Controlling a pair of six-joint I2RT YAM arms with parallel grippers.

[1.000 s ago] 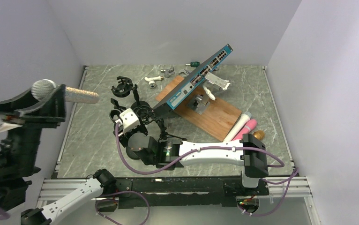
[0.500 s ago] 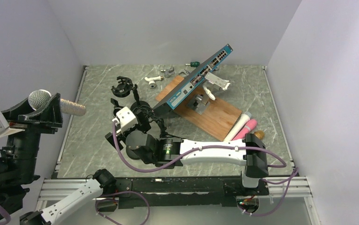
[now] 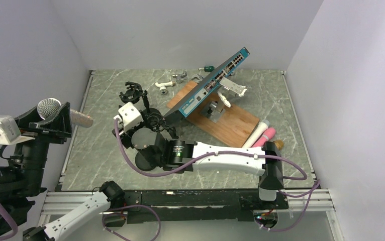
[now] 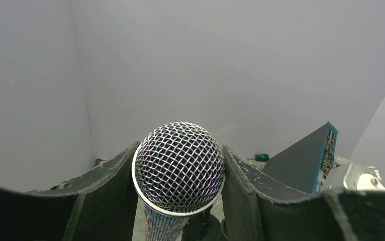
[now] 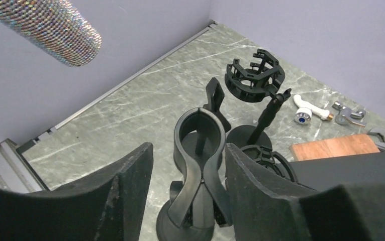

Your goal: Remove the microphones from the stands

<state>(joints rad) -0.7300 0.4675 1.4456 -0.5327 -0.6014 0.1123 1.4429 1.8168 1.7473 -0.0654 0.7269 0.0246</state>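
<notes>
The microphone [image 3: 49, 108], with a silver mesh head and a glittery handle, is held clear of the stand at the far left, above the table. My left gripper [image 3: 55, 123] is shut on it; in the left wrist view the mesh head [image 4: 178, 165] sits tight between both fingers [image 4: 105, 186]. The handle's end shows in the right wrist view [image 5: 50, 27]. The black stand [image 3: 155, 120] has an empty clip [image 5: 199, 145]. My right gripper [image 5: 188, 150] is open and straddles the clip with a gap on each side.
A second black stand with a ring shock mount [image 3: 131, 93] is just behind the first one [image 5: 255, 80]. A blue network switch [image 3: 213, 83] leans on a wooden board [image 3: 230, 123]. White and pink items [image 3: 261, 134] lie to the right. A white fitting [image 3: 164, 86] lies at the back.
My left arm has lowered and turned the microphone a little, so its handle looks shorter. My right wrist has risen a little.
</notes>
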